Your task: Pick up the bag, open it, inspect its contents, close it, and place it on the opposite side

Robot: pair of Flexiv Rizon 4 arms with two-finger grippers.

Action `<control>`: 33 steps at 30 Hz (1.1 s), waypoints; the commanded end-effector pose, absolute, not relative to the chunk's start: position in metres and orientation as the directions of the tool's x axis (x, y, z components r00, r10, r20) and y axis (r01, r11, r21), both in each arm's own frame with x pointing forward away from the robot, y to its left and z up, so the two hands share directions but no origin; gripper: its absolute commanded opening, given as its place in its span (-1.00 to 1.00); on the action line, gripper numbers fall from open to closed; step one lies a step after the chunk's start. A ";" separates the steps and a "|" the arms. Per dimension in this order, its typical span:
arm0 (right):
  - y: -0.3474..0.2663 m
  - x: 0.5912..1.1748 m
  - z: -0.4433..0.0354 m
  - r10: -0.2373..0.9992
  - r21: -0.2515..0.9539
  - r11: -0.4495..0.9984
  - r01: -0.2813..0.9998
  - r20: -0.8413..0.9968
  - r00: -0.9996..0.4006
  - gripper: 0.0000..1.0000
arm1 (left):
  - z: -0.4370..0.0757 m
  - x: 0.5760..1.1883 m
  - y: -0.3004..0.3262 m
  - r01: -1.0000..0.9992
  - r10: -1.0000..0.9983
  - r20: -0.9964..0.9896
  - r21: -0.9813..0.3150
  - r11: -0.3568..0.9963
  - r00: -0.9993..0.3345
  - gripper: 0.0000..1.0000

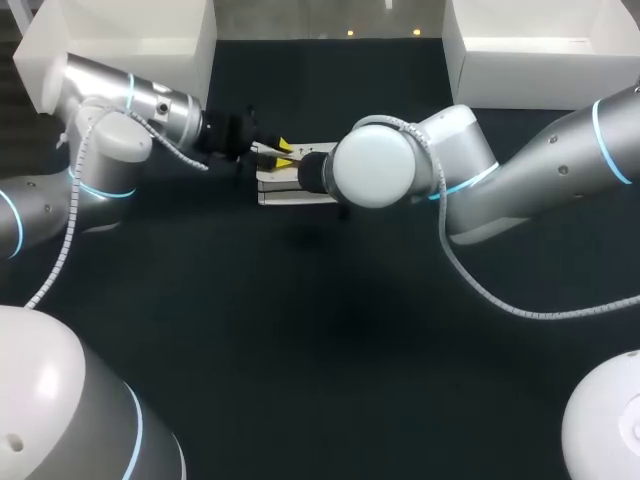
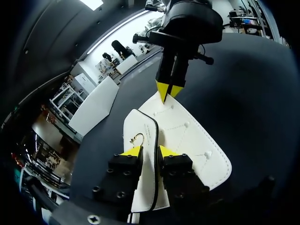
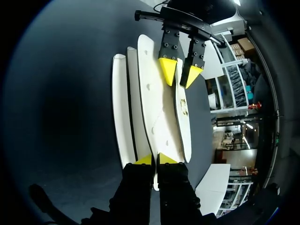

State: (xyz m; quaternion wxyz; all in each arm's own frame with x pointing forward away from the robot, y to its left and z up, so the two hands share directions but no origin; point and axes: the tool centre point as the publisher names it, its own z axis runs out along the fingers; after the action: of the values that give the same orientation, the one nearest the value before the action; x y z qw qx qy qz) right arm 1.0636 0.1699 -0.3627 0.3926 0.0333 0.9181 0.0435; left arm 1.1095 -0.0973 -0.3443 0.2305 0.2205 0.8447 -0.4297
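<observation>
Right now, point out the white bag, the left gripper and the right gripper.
white bag [image 2: 187, 136], left wrist view, on its stitched flap.
left gripper [image 2: 150, 151], left wrist view, midway between its tips.
right gripper [image 3: 155, 160], right wrist view, midway between its tips.

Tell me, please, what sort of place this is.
Probably a robotics lab workstation. Two robot arms meet at a dark table, where the left gripper and right gripper both hold a white bag. Two white bins stand at the table's far corners.
</observation>
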 end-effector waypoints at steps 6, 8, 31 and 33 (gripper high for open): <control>0.171 1.064 -0.364 0.097 0.106 0.994 0.029 -0.721 -0.686 -1.00 | -0.347 1.106 -0.114 0.612 0.234 -0.606 -0.549 0.570 -0.760 -1.00; 0.171 1.064 -0.364 0.097 0.106 0.994 0.029 -0.721 -0.686 -1.00 | -0.349 1.107 -0.115 0.609 0.239 -0.608 -0.523 0.596 -0.757 -1.00; 0.171 1.064 -0.364 0.097 0.106 0.994 0.029 -0.721 -0.686 -1.00 | -0.353 1.107 -0.115 0.585 0.214 -0.599 -0.537 0.607 -0.772 -1.00; 0.171 1.064 -0.364 0.097 0.106 0.994 0.029 -0.721 -0.686 -1.00 | -0.355 1.112 -0.111 0.557 0.182 -0.593 -0.543 0.628 -0.784 -1.00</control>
State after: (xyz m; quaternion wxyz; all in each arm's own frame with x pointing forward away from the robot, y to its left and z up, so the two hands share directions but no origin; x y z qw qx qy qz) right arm 1.0628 0.1681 -0.3622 0.3925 0.0330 0.9181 0.0440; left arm 1.1093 -0.1062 -0.3474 0.2439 0.2239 0.8643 -0.3785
